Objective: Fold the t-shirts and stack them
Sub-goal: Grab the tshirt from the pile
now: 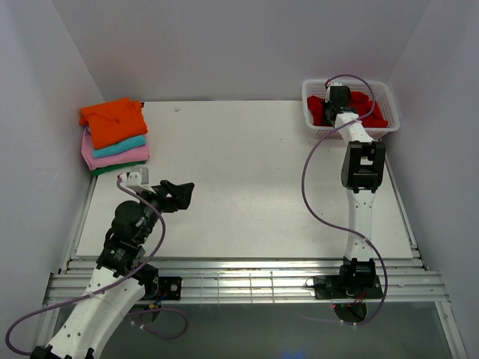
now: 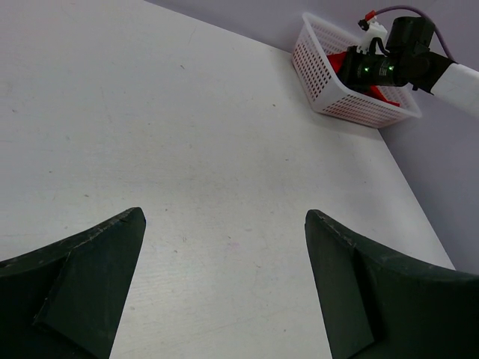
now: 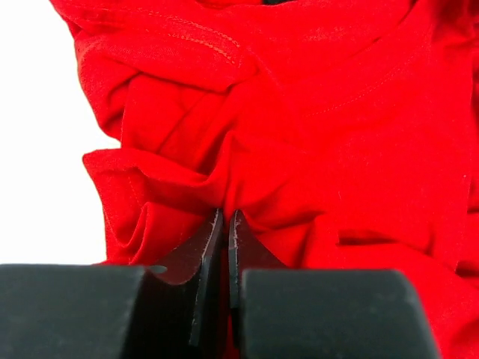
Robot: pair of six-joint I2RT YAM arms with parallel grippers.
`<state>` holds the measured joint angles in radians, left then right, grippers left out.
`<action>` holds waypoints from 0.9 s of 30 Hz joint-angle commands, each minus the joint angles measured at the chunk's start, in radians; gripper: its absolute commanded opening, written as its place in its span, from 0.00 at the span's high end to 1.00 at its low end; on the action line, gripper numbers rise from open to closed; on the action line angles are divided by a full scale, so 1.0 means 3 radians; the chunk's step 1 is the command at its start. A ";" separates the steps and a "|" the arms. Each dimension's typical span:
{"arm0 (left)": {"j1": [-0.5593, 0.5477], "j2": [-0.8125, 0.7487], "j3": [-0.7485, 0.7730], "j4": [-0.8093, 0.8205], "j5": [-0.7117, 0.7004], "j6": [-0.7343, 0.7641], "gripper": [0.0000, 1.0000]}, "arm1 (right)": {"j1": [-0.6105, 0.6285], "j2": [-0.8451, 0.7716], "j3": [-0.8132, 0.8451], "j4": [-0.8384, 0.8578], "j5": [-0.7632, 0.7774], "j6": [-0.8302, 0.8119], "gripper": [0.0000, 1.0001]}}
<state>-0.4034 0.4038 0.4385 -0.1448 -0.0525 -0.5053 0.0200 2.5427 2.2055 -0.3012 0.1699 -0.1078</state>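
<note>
The right arm stretches toward 1 o'clock of the table (image 1: 247,164), its right gripper (image 3: 226,213) down inside the white mesh basket (image 1: 389,101), jaws pinched almost together on a fold of the red t-shirt (image 3: 299,112). The left arm sits bent at 8 o'clock, the left gripper (image 2: 224,215) spread wide above the tabletop, holding nothing. The shirt lies crumpled. The basket wall and wrist hide much of it, so its long axis and heading cannot be told. At 10 o'clock sit the folded t-shirts (image 1: 116,134), orange on top.
</note>
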 commanded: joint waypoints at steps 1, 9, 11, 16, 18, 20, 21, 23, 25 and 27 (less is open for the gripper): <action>-0.0005 -0.0062 0.0103 -0.0070 -0.0071 -0.0008 0.02 | -0.0011 -0.0059 0.0144 -0.0065 -0.0055 0.0006 0.92; -0.0005 -0.0103 0.0047 -0.0019 -0.0055 -0.0039 0.02 | 0.0005 -0.0953 0.0201 -0.0029 -0.0362 0.0017 0.92; -0.0005 -0.0124 0.0006 0.0017 -0.0030 -0.0054 0.02 | 0.0010 -0.1306 0.0145 -0.0070 -0.0474 0.0042 0.92; -0.0005 -0.0180 -0.0081 0.0109 0.0037 -0.0100 0.02 | 0.0066 -0.2082 -0.0147 -0.0146 -0.0791 0.0190 0.92; -0.0005 -0.0190 -0.0107 0.0125 0.0047 -0.0105 0.02 | 0.0132 -0.2262 -0.0229 -0.0243 -0.0924 0.0221 0.92; -0.0005 -0.0211 -0.0122 0.0145 0.0062 -0.0116 0.02 | 0.0306 -0.2498 -0.0315 -0.0330 -0.0960 0.0206 0.92; -0.0005 -0.0221 -0.0137 0.0155 0.0072 -0.0121 0.02 | 0.0387 -0.2554 -0.0336 -0.0412 -0.0986 0.0206 0.92; -0.0005 -0.0226 -0.0148 0.0186 0.0098 -0.0136 0.02 | 0.0658 -0.2687 -0.0362 -0.0489 -0.1047 0.0221 0.92; -0.0005 -0.0231 -0.0168 0.0216 0.0118 -0.0157 0.02 | 0.0939 -0.2784 -0.0408 -0.0520 -0.1230 0.0287 0.92; -0.0005 -0.0241 -0.0183 0.0242 0.0139 -0.0182 0.02 | 0.1119 -0.2836 -0.0469 -0.0515 -0.1425 0.0415 0.92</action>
<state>-0.4034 0.3435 0.3981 -0.1093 -0.0353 -0.5449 0.2806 1.6752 2.1113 -0.4023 -0.1432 -0.0360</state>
